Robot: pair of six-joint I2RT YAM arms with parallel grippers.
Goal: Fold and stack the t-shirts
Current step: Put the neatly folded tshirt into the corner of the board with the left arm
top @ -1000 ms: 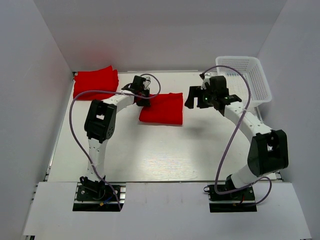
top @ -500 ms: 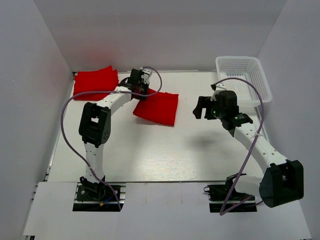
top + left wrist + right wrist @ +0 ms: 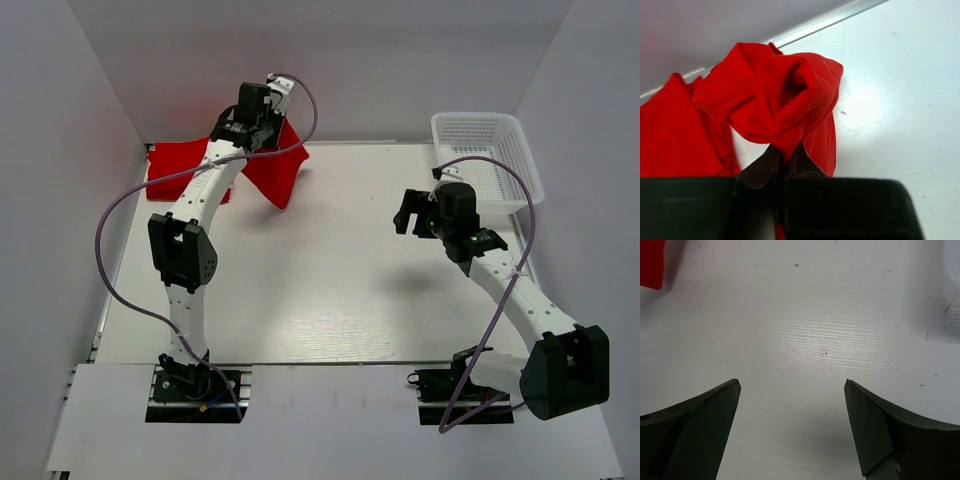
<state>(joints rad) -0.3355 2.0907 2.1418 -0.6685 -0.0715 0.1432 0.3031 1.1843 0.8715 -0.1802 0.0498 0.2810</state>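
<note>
From the left gripper (image 3: 786, 152), clamped tight, hangs a bunched red t-shirt (image 3: 780, 95).

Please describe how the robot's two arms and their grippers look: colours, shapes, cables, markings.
The left arm and right arm have white links with bulky black joint housings, on black base plates. A thin purple cable loops loosely along each. The left gripper and right gripper are dark and wedge-shaped. No markings are readable.

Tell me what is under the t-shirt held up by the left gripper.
Bare white table and, to one side, the edge of another red t-shirt. The hanging t-shirt covers the table right beneath its folds.
</note>
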